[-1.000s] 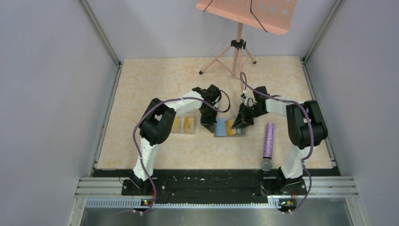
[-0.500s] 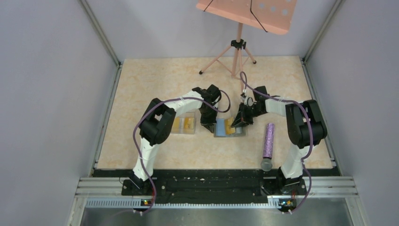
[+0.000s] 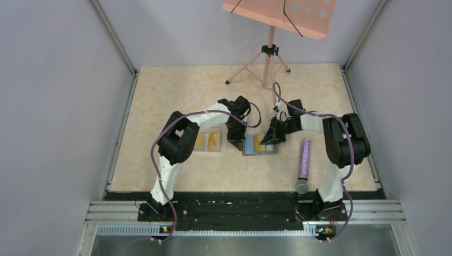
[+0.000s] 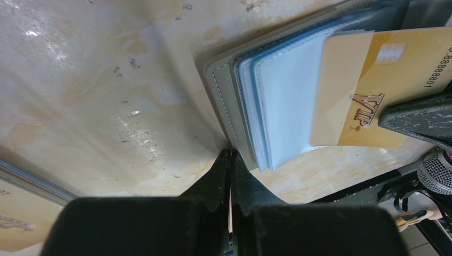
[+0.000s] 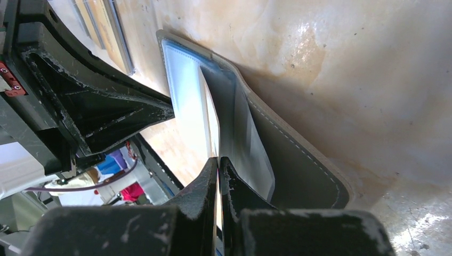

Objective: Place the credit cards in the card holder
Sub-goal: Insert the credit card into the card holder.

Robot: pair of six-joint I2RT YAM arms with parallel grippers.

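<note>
Right end of the gold card [image 4: 373, 80] under the right claw [image 4: 416, 120], off-frame.

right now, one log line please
left gripper: shut at dark-grey folding card holder | right gripper: shut on gold plastic card, partly pocketed

Shiny tabletop, dull wallet

The table [image 4: 106, 80] is glossy marbled beige, and light glares off it. The card holder [image 4: 224, 90] looks like matt grey leatherette with stitched edges, its inner sleeves smooth pale-blue plastic. The credit card [image 4: 405, 85] is satiny gold plastic with raised lettering. The left gripper [image 4: 230, 160] and right gripper [image 5: 219, 162] are matt black plastic — scuffed whitish.
</note>
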